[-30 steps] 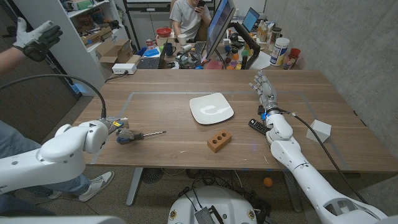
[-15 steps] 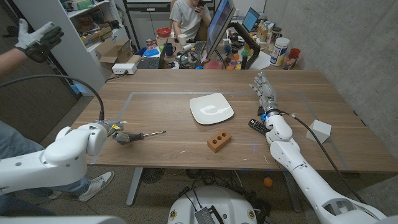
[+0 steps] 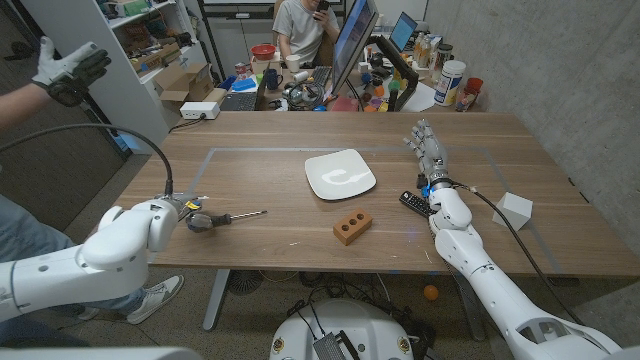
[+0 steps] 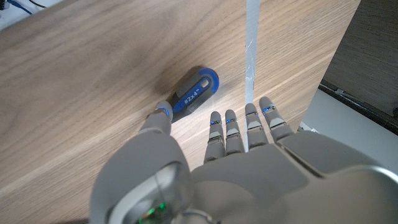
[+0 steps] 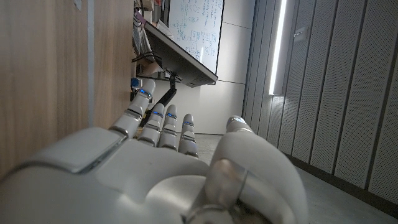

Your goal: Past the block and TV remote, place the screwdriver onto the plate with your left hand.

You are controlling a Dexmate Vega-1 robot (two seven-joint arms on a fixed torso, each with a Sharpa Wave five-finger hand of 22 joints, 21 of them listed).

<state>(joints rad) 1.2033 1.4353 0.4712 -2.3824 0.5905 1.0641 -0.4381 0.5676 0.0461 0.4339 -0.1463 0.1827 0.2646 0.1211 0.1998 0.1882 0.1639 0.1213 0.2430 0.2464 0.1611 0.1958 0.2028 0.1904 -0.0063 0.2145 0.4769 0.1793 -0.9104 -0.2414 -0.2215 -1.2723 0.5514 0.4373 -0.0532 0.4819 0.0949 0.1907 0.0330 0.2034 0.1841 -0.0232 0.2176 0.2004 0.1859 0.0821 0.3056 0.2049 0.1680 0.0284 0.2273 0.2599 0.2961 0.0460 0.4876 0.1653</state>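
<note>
Right now my left hand [image 4: 205, 168] hangs over the screwdriver [image 3: 222, 218], fingers spread and holding nothing, thumb beside its handle for the grasp. It lies on the table [image 3: 250, 170], well apart from the plate [image 3: 340, 174]; the block [image 3: 352, 227] sits in front of the plate.

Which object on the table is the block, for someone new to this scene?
Start at the white plate mid-table, then look toward the near edge, slightly to the robot's right. The block lies there: small, orange-brown, brick-shaped with three holes, unlike the black TV remote further right.

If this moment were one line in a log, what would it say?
left hand open at screwdriver | plate empty | right hand idle
</note>
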